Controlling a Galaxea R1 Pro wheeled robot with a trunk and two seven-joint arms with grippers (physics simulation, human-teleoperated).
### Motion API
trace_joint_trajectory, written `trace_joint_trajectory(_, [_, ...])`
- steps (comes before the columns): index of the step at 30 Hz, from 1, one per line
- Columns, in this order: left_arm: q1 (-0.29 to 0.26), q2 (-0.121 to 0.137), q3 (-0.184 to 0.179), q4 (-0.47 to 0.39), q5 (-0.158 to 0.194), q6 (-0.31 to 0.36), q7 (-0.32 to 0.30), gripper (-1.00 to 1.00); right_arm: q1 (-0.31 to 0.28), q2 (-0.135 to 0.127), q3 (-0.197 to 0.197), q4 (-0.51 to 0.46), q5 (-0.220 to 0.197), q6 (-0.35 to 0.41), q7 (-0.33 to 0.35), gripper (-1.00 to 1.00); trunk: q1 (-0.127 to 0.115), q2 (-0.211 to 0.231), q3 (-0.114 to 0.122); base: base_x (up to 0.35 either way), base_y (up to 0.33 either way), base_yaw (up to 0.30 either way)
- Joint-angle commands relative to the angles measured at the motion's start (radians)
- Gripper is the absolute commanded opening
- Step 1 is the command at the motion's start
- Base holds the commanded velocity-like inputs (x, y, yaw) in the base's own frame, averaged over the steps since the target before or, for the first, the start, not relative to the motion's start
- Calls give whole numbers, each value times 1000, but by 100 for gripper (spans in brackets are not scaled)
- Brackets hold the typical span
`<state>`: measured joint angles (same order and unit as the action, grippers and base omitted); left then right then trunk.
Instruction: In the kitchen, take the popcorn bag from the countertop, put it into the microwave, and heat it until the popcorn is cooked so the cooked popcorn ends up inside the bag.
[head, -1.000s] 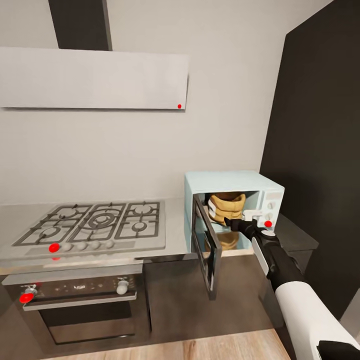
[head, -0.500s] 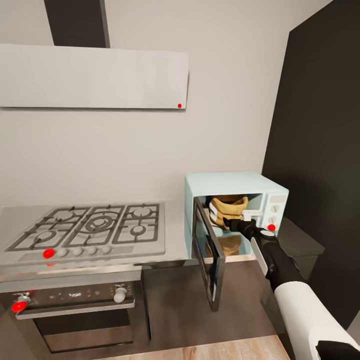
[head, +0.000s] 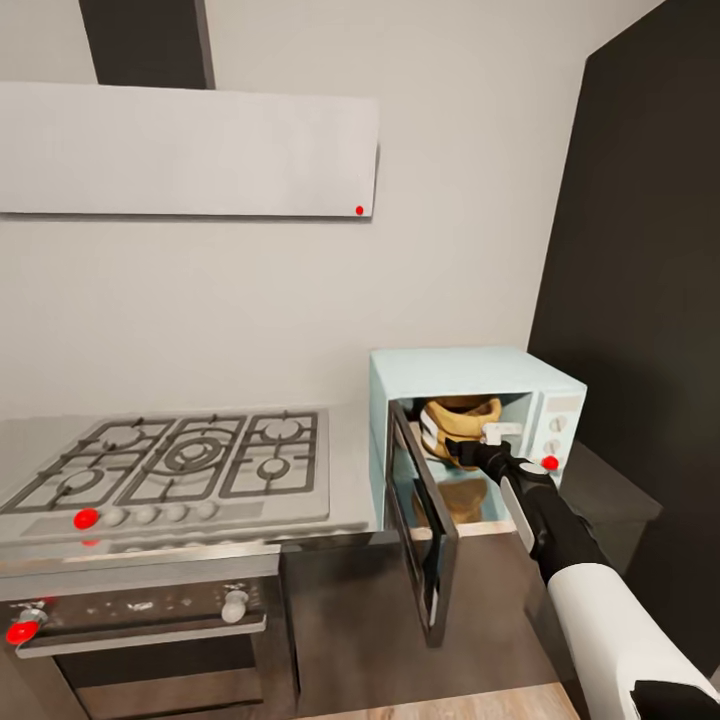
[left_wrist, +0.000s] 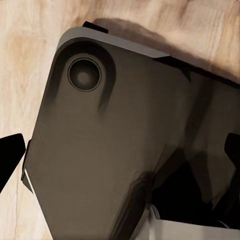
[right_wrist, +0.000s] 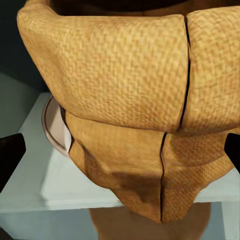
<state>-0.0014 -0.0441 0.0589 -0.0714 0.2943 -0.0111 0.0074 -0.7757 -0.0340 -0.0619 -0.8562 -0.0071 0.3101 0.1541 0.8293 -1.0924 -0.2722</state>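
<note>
The pale mint-blue microwave (head: 470, 365) stands at the right end of the countertop (head: 352, 470), its dark glass door (head: 425, 540) swung open toward me. The tan popcorn bag (head: 462, 415) is inside the cavity, leaning, with its reflection under it. My right gripper (head: 468, 450) reaches into the opening just in front of the bag. In the right wrist view the woven bag (right_wrist: 125, 85) is very close, and the right gripper (right_wrist: 120, 155) is open, its dark fingertips wide apart at either side of the bag. My left gripper (left_wrist: 120, 155) is open over the robot's dark base.
A steel gas hob (head: 170, 465) lies left of the microwave, with the oven (head: 140, 620) below and a white flat hood (head: 190, 150) above. A tall dark cabinet (head: 640, 300) stands close on the right. A white plate (right_wrist: 54, 130) shows behind the bag. Below is wooden floor (left_wrist: 30, 45).
The head view has shifted, so the hob and oven sit lower and further left in the picture. My right gripper stays at the bag inside the microwave.
</note>
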Motion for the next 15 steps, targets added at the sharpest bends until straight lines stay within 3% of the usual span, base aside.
trace_joint_trajectory(1, [0,0,5,-1,2,-1,1,100,0,1,-2,-1,0,5,3,100,0,-1,-1,100,0,0])
trace_joint_trajectory(15, [0,-1,5,-1,2,-1,1,100,0,3,-2,-1,-4,4,-4,100,0,-1,-1,100,0,0])
